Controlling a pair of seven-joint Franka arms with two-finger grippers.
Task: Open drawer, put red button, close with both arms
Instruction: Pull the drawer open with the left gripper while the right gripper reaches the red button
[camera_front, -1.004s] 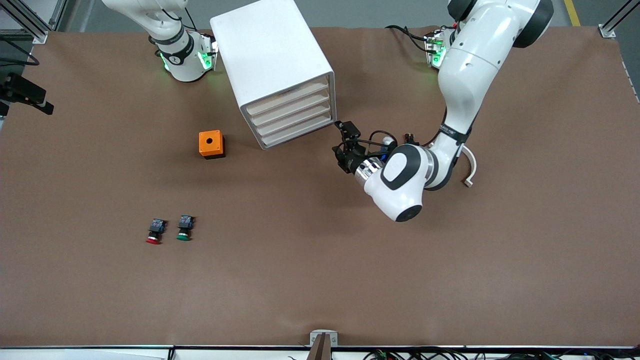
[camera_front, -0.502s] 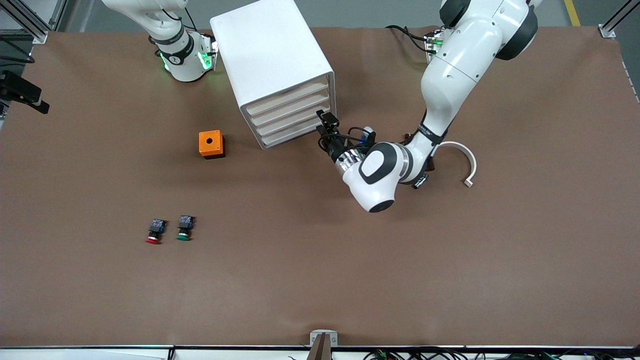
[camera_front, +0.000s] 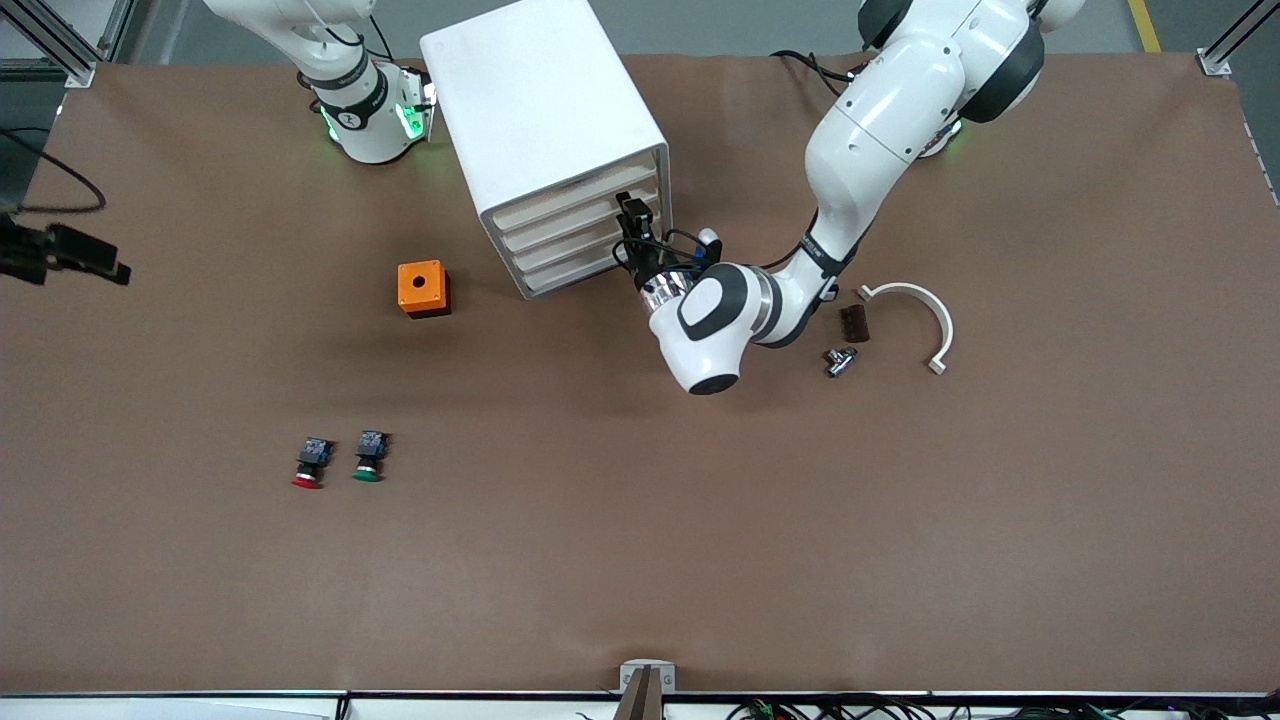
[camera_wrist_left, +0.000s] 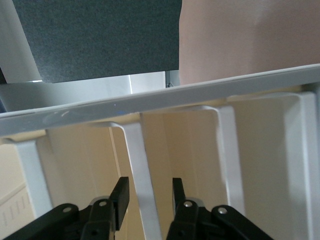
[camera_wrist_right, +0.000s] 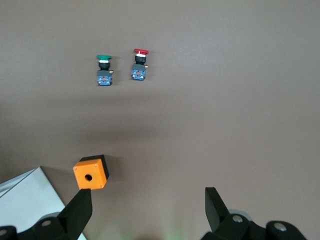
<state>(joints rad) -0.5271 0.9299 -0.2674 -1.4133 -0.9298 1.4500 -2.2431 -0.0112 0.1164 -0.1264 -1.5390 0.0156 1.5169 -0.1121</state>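
The white cabinet (camera_front: 540, 110) stands between the arms' bases, its four drawer (camera_front: 575, 235) fronts all shut. My left gripper (camera_front: 632, 212) is open at the upper drawer fronts. In the left wrist view its fingers (camera_wrist_left: 120, 197) straddle a white drawer lip (camera_wrist_left: 142, 165) without closing on it. The red button (camera_front: 310, 463) lies on the table nearer the front camera, beside the green one (camera_front: 369, 457). My right gripper (camera_wrist_right: 148, 210) is open and empty, high over the table. Its view shows the red button (camera_wrist_right: 140, 64) farther off.
An orange box with a hole (camera_front: 423, 288) sits beside the cabinet toward the right arm's end. A white curved piece (camera_front: 941, 311), a brown block (camera_front: 854, 322) and a small metal part (camera_front: 838, 360) lie toward the left arm's end. A black cabled piece (camera_front: 60, 255) shows at the edge.
My left gripper has moved from beside the cabinet's corner onto the drawer fronts. The arm's swing has uncovered the brown block and metal part. The buttons have not moved.
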